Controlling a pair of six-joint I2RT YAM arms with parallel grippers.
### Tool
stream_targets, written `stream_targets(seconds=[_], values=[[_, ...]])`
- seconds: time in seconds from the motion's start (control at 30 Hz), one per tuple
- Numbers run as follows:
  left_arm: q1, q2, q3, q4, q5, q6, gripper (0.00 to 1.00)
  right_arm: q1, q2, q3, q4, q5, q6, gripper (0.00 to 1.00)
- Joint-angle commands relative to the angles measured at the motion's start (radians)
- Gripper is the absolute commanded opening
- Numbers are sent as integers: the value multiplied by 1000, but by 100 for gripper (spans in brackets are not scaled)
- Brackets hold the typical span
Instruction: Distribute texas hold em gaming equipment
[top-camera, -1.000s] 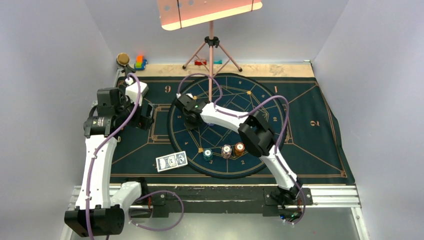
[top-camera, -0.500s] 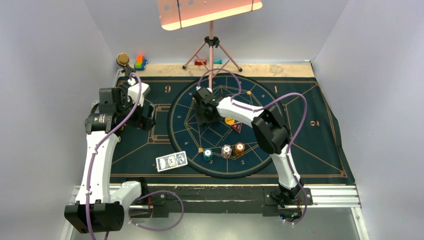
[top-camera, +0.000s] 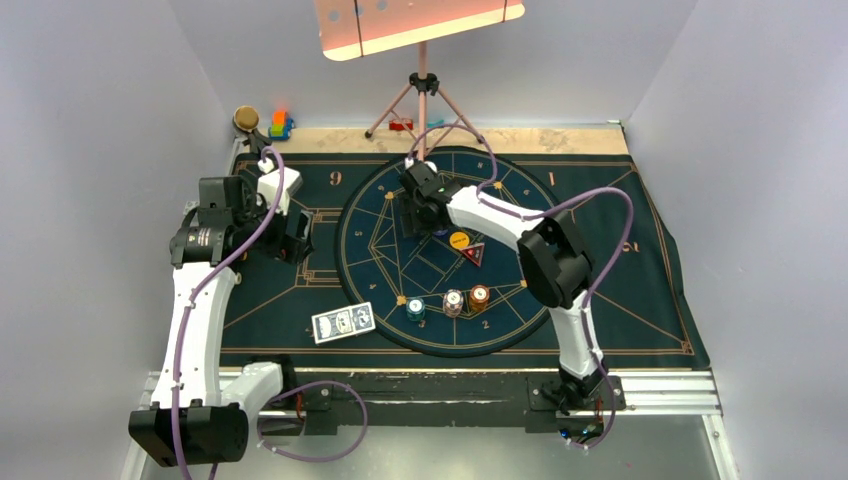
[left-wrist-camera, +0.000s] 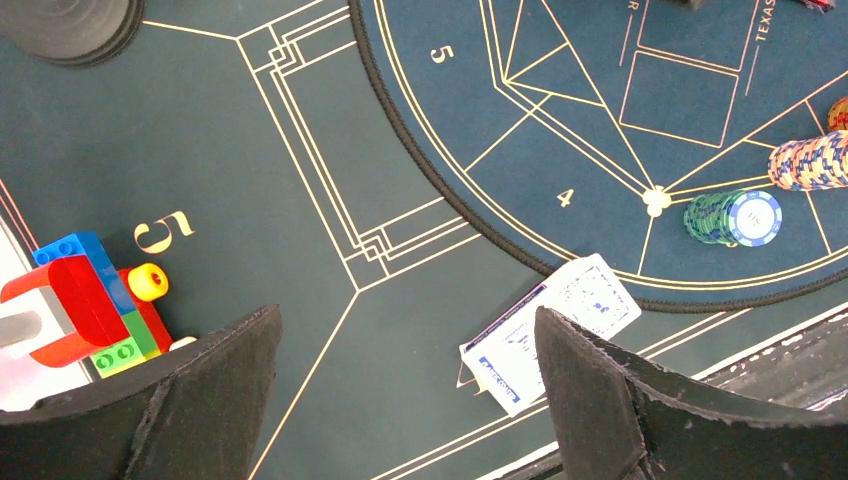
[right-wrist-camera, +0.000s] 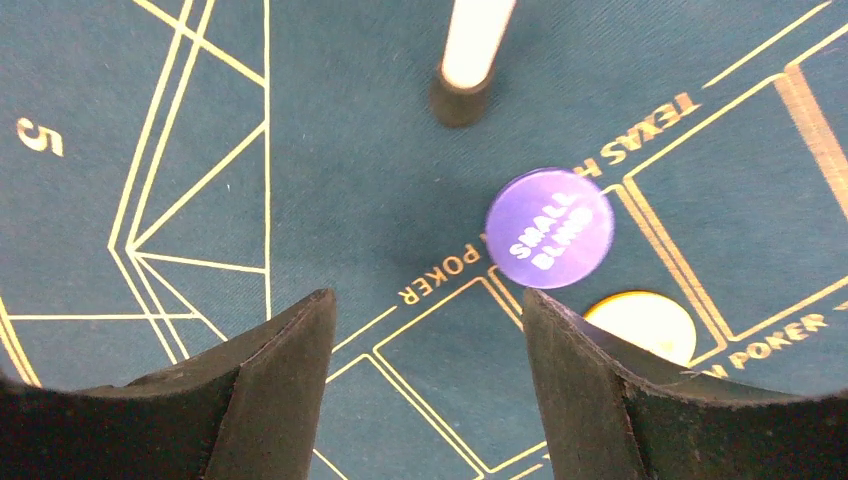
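Fingers spread, empty: left gripper, right gripper. Small-blind disc, yellow disc, triangular marker laid out; cards, chip stacks seemingly undealt.

The top view is softly and evenly lit from above, with pale walls and only faint shadows on the dark mat, while the tilted panel at the upper edge glows pink-orange and looks overexposed. The left wrist view is bright and crisp on the mat's gold lines, though the left gripper's fingers close to the lens are dark and slightly soft. In the right wrist view the purple disc and its lettering are a little smeared, and a dim shadow lies on the felt between the right gripper's fingers.
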Motion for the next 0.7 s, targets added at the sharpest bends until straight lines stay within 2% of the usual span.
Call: stream_targets(seconds=[0.0,0.37,0.67], values=[[6,-13,26,6,25,17,100,-73,-82,25,23,41,-27,71],[6,-3,36,4,32,12,100,-109,39,69,43,21,-70,75],[6,-2,46,6,23,11,100,-107,79,84,43,5,-77,73]])
